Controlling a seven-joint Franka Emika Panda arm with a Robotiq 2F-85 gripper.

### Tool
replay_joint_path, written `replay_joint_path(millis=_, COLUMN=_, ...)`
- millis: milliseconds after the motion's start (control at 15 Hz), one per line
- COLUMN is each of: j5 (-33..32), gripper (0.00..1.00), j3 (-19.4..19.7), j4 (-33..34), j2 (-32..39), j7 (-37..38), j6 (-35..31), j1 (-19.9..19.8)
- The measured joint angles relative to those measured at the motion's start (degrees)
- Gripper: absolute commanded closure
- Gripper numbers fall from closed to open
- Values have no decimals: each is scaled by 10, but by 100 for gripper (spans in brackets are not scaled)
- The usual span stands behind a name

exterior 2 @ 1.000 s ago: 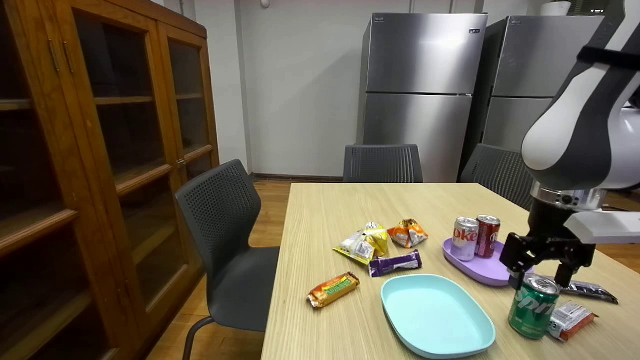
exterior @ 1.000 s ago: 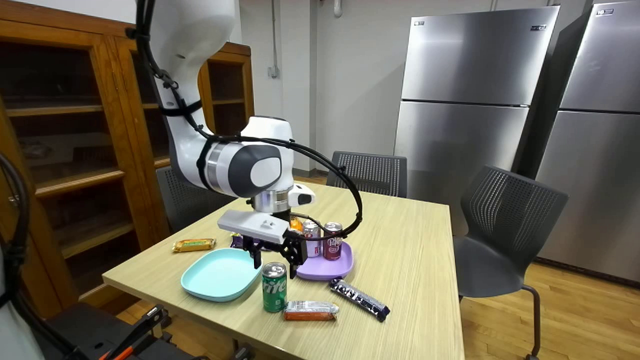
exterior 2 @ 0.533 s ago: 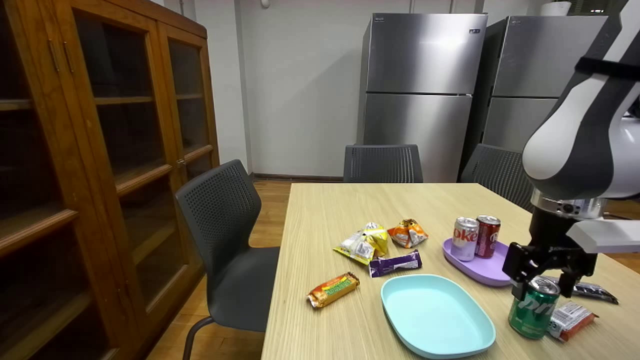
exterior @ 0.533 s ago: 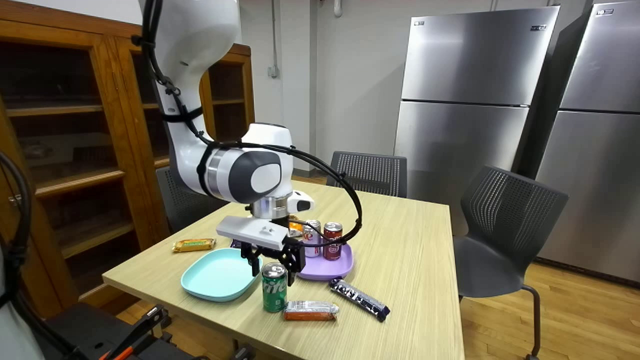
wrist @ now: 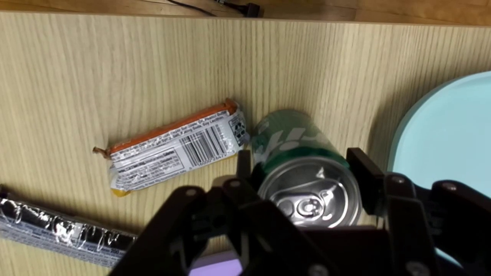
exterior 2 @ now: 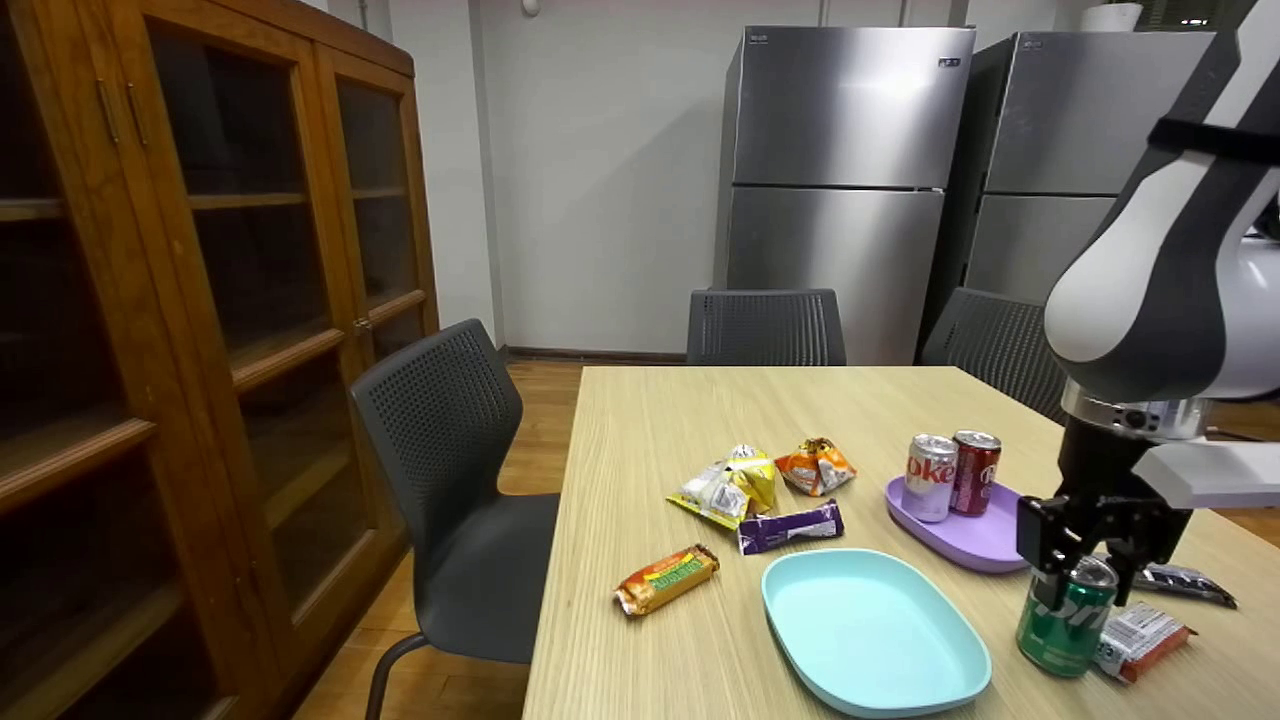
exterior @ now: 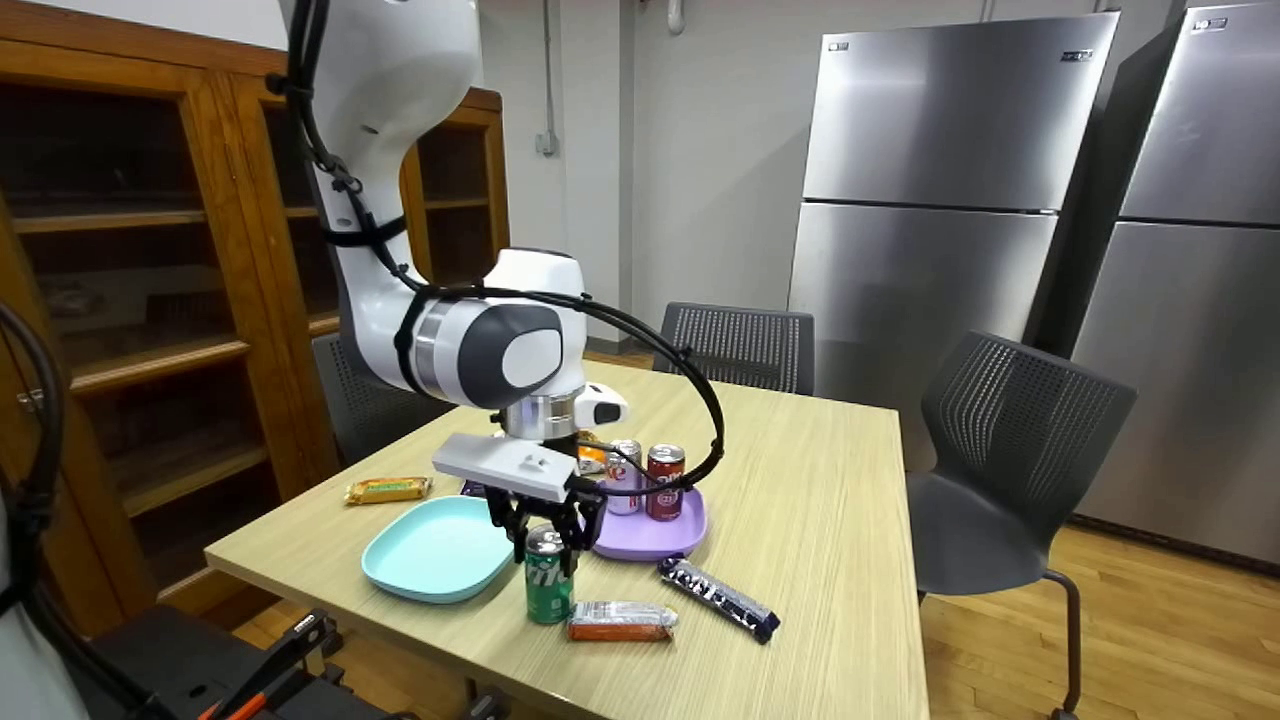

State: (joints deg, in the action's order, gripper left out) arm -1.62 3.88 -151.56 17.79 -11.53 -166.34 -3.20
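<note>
Just beside the turquoise plate (exterior 2: 875,640), a little apart from its rim, the green Sprite can (exterior: 550,600) stands on the pale table (exterior: 800,480), and the gripper (exterior: 545,560) has it in its grasp, one finger against each side near the top. The arm (exterior: 510,350) comes down from above, bends at the elbow, reaches out level, then drops its wrist so the gripper points straight down next to the turquoise plate. A black cable (exterior: 683,353) bows out from it in a wide loop.

From the wrist view I get the lid's pull tab (wrist: 309,207) and the barcode (wrist: 205,145) on an orange-and-white bar (wrist: 147,165), which lies across the can from the turquoise plate; I can't make out either detail in the exterior views. Farther from the turquoise plate on that side is a dark silvery bar (exterior: 718,598).

Near the turquoise plate sits the purple plate (exterior 2: 985,545), carrying a pale can (exterior 2: 930,480) and a dark red can (exterior 2: 977,475). In an exterior view I see a golden bar (exterior 2: 667,580) and purple wrapper (exterior 2: 790,528) close to the turquoise plate, with a yellow bag (exterior 2: 740,485) and orange bag (exterior 2: 817,467) farther off; the wrist view catches none of these four. Well away from the turquoise plate stand dark chairs (exterior 2: 765,330), a wooden cabinet (exterior 2: 160,300) and steel refrigerators (exterior 2: 840,270).
</note>
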Motion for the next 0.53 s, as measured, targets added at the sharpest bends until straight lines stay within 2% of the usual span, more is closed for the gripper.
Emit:
replay_joint_path(millis=267, j5=3, gripper=62, j3=-11, j4=0, j2=-3, j7=-1, j6=0, j1=-6)
replay_joint_path(millis=533, j5=30, gripper=62, j3=-51, j4=1, j2=-31, j7=-17, j6=2, j1=-39)
